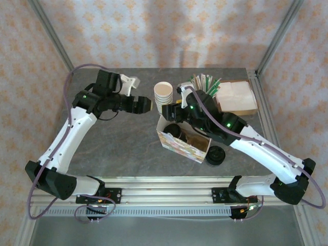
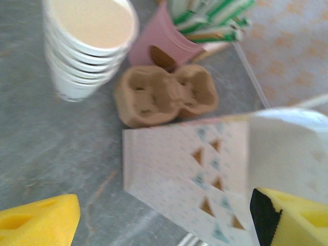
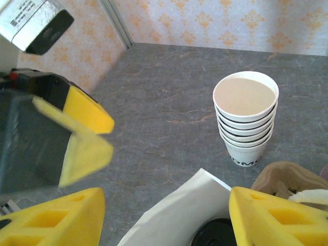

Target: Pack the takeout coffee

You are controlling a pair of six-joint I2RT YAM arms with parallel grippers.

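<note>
**Right claw [image 3: 165, 215] spread above the lidded coffee [image 1: 171, 129] in the box [image 1: 180, 146]**

Right arm reaches from the near right corner to the middle of the table, with its wrist bent down over the open patterned box. Its yellow fingers [image 3: 266, 215] stand well apart and grip nothing. A white box flap and a slice of black lid lie between them.

Left arm stretches in from the left, roughly level. The left claw [image 1: 146, 105] hovers just left of a stack of lidless cups [image 1: 163, 94]. It is also released and empty, and it points toward the box.

The coffee stands upright inside the box, at the box's left end. From above it reads as a round black lid, because the box walls hide its paper body. In the right wrist view the bottom edge cuts the lid off. The left wrist view is blurred. It shows the box's patterned outer wall and a brown cup carrier [image 2: 164, 95] beyond it, but not the inside of the box.
</note>
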